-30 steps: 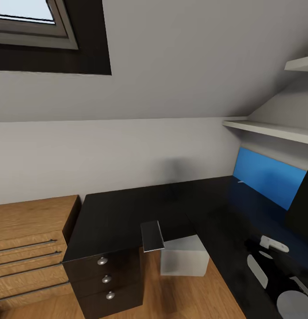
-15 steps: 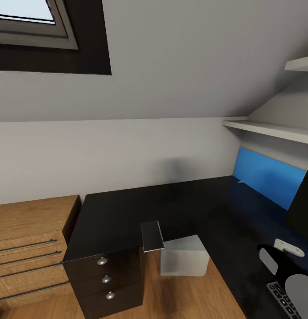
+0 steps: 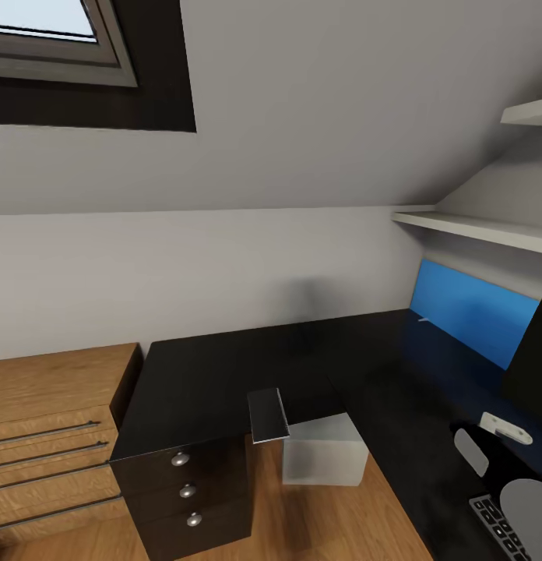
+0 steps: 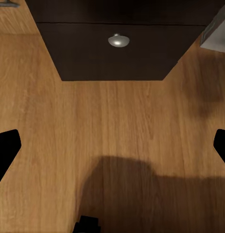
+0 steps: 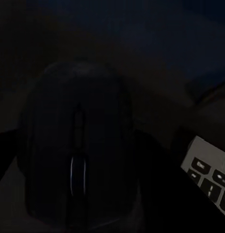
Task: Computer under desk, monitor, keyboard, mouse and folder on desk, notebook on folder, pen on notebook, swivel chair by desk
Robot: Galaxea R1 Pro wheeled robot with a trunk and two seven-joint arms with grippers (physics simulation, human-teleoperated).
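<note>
Head view: the right arm's end (image 3: 501, 428) sits low over the black desk (image 3: 224, 374), a little higher and nearer the monitor (image 3: 532, 362) than half a second ago, and well past where it was a second ago. Just below and beside it, the corner of the keyboard (image 3: 497, 526) shows on the desktop; it was out of sight a second ago behind the arm. The computer (image 3: 322, 450) stands on the floor in the desk's inner corner, far from that arm and unchanged.

Left wrist view: the left gripper (image 4: 112, 150) hangs idle above the wood floor (image 4: 117, 126), its dark fingertips (image 4: 6, 145) spread wide with nothing between them; the desk's drawer unit (image 4: 117, 48) lies ahead of it.

Right wrist view: the mouse (image 5: 78, 145) is very close in front of the camera, lying along the gripper's line, with keyboard keys (image 5: 207, 174) just beside it. The picture is too dark to tell how far the right gripper's fingers are open, or whether they hold the mouse.

My reading: the small shift looks like final placement of the mouse next to the keyboard, so folder, notebook, pen and chair remain.
</note>
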